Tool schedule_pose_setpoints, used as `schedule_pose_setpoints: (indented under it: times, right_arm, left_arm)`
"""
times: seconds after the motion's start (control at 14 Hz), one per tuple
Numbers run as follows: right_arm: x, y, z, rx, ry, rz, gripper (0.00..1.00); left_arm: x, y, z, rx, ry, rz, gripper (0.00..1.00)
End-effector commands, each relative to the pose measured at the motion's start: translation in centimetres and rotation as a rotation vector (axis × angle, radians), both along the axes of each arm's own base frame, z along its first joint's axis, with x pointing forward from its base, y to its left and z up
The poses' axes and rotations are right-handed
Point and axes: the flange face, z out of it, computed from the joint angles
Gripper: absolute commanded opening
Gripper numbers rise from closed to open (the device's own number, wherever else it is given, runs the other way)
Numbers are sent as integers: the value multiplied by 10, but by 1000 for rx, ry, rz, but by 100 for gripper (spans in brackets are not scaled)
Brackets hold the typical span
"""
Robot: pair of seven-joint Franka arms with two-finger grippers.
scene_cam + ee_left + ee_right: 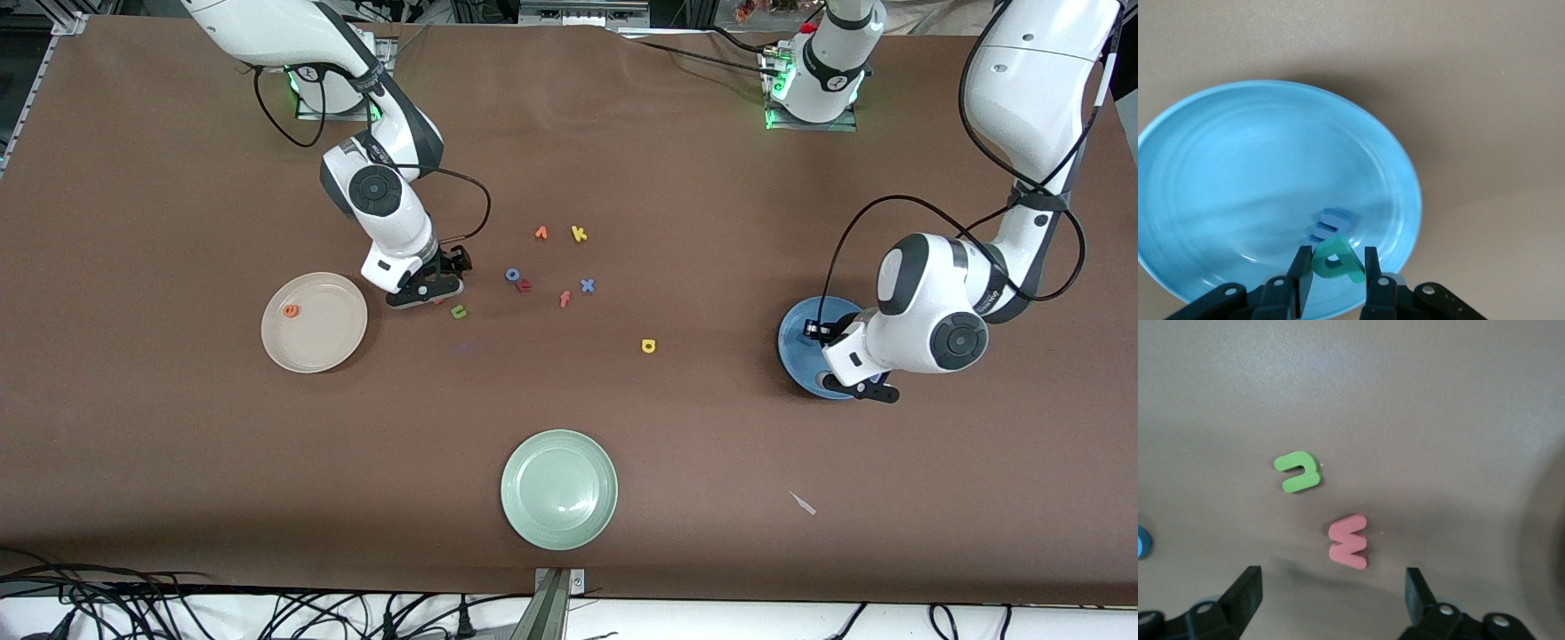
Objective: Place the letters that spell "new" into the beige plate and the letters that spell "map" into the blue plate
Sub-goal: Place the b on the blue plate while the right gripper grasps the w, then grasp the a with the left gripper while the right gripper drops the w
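Note:
Over the blue plate [800,342], my left gripper [867,389] is shut on the teal p [1338,261]. The blue m [1330,223] lies in that plate [1218,133] just under it. The yellow a [649,346] lies on the table toward the middle. My right gripper [427,295] hangs open beside the beige plate [314,342], which holds the orange e [291,310]. The pinkish-red w [1349,542] lies on the table just ahead of the open right gripper [1333,579], not between its fingers. The green n [1298,472] [459,311] lies close by.
Loose letters lie mid-table: an orange one [540,233], a yellow k [579,234], a blue ring-shaped one [513,275], a dark red one [524,285], an orange f [564,299] and a blue x [587,285]. A pale green plate [559,524] sits nearest the front camera.

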Motion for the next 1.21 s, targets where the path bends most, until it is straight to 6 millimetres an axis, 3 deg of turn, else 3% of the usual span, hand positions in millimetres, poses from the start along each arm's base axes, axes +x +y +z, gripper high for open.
schedule_pose_setpoints:
  times: [0.0,0.14,0.28,0.43,0.5,0.71,0.78,0.93,1.14]
  right_arm:
    - [0,-5,-10,5,-25,5,87]
    - [0,-5,-16,9,-25,8,81]
    - [-1,-5,-21,16,-23,7,77]
    - [-1,-5,-26,21,-24,7,67]
    - [-1,-5,-26,21,-24,7,58]
    - [3,-9,-24,20,-31,13,31]
    - [8,-13,-21,16,-36,17,24]
    - [18,-15,-6,10,-53,31,21]
    - [35,-16,20,-34,-36,31,21]
  left_arm:
    - [5,16,-2,-25,-14,-73,99]
    - [5,2,4,-25,-22,-88,100]
    - [4,-29,13,3,-27,-55,100]
    - [-2,-70,19,38,-25,4,100]
    - [-6,-90,21,54,-23,45,100]
    - [-21,-175,30,104,-46,142,100]
    - [-27,-198,24,116,-49,167,100]
    - [-33,-240,14,91,-118,243,100]
    - [-41,-276,-5,59,-179,255,94]
